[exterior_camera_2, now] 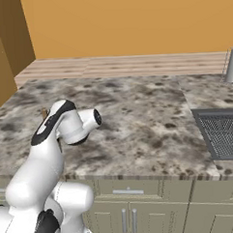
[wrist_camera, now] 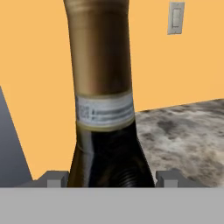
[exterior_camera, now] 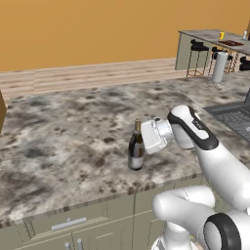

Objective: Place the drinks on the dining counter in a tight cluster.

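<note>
A dark wine bottle point(exterior_camera: 136, 155) with a pale label stands upright near the front edge of the marbled counter with beige cabinets point(exterior_camera: 58, 141). My gripper point(exterior_camera: 141, 138) reaches it level from the right, shut on the bottle's shoulder. In the hand view the bottle point(wrist_camera: 105, 87) rises between my gripper's point(wrist_camera: 111, 178) two fingertips, which press on its sides. In the right base view the arm hides all but the bottle's top point(exterior_camera_2: 44, 112). The dining counter point(exterior_camera: 207, 34) stands far off at the upper right, with a small clear bottle point(exterior_camera: 244, 35) on it.
Black bar stools point(exterior_camera: 197, 49) stand along the dining counter, and a yellow cup point(exterior_camera: 221, 35) sits on it. A grey cylinder point(exterior_camera: 219, 66) stands at the right end of my counter, beyond a dark sink point(exterior_camera_2: 221, 132). Wooden floor lies between the counters.
</note>
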You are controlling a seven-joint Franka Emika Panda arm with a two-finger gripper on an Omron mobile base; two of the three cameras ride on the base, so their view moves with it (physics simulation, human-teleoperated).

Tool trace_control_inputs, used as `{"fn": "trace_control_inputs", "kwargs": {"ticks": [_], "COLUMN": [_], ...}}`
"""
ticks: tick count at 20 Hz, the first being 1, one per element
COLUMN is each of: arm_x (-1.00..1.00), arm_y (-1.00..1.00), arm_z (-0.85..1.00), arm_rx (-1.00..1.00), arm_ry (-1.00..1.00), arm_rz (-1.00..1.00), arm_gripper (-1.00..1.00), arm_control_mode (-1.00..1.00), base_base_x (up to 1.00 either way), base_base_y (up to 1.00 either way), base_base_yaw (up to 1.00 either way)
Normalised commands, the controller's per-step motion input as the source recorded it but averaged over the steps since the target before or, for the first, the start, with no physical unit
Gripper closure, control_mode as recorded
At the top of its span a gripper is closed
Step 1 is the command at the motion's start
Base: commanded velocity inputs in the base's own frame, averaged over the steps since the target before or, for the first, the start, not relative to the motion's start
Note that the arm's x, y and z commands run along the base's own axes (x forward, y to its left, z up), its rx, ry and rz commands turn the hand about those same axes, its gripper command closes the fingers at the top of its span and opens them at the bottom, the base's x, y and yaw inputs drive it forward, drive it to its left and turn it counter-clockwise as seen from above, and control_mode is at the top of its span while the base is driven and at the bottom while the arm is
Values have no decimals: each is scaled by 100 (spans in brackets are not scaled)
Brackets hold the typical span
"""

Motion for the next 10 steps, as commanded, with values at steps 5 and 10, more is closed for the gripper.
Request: {"fn": "trace_control_inputs", "kwargs": {"ticks": [5, 10], "arm_x": [0, -3], "arm_y": [0, 0], "arm_z": [0, 0], "arm_rx": [0, 0], "arm_ry": [0, 0], "arm_rz": [0, 0], "arm_gripper": [100, 100], "arm_control_mode": [-100, 100], "base_base_x": [0, -20], "base_base_y": [0, -5], "base_base_yaw": [0, -6]}}
